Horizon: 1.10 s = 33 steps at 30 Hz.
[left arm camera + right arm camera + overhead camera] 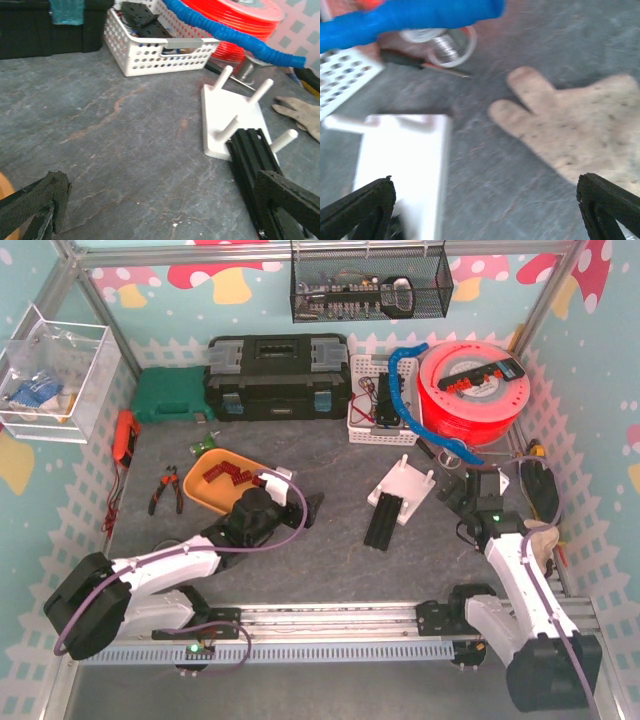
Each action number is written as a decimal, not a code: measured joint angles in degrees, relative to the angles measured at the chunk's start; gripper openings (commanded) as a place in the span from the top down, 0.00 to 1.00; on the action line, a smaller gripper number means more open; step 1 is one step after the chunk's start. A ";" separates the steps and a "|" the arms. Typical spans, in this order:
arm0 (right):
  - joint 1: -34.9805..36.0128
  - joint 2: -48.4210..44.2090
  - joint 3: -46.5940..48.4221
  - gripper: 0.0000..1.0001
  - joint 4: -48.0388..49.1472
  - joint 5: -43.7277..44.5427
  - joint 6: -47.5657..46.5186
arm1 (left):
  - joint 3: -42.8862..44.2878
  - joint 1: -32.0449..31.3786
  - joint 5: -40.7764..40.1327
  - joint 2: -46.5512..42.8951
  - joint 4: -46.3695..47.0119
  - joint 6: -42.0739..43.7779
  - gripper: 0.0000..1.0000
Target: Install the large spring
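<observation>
A white plate with four pegs (402, 483) lies mid-table with a black aluminium bar (383, 522) resting on its near end. Both also show in the left wrist view, plate (240, 117) and bar (252, 160). I cannot make out a large spring in any view. My left gripper (300, 498) is open and empty, well above bare table left of the plate (160, 215). My right gripper (458, 488) is open and empty just right of the plate, between its blurred white edge (400, 165) and a tan glove (580, 135).
An orange tray (205, 498) holding small red parts sits behind my left arm, with pliers (165, 490) to its left. At the back stand a black toolbox (275, 375), a green case (170, 395), a white basket (375, 430), a blue hose (400, 380) and a red filament spool (475, 390).
</observation>
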 measured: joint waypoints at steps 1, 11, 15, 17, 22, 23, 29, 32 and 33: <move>1.09 -1.09 0.55 0.01 -0.59 -1.05 -0.22 | -0.09 0.02 0.87 0.00 0.33 0.17 0.01; 19.56 -1.75 5.77 0.01 -6.38 -2.58 6.43 | -1.36 0.00 8.28 -0.02 3.91 0.85 0.01; 27.65 -0.09 5.18 0.01 -7.52 -1.66 12.13 | -2.56 0.00 8.17 -1.42 4.46 0.85 0.01; 31.34 1.22 4.92 0.01 -7.58 -0.74 15.02 | -2.67 0.00 7.02 -1.90 4.44 0.81 0.01; 41.18 7.65 4.92 0.01 -7.23 2.80 20.92 | -2.67 0.00 2.12 -2.45 3.72 0.57 0.01; 43.06 9.40 4.94 0.01 -7.13 3.78 21.94 | -2.67 0.00 1.25 -2.56 3.43 0.55 0.01; 49.37 19.61 6.62 0.01 -7.02 8.74 27.36 | -2.67 0.00 -1.84 -3.69 2.71 0.37 0.01; 49.42 23.21 7.28 0.01 -6.86 11.08 29.38 | -2.67 0.00 -2.34 -4.07 2.69 0.33 0.01; 49.40 24.02 7.30 0.01 -6.82 11.63 29.75 | -2.67 0.00 -2.51 -4.11 2.71 0.33 0.01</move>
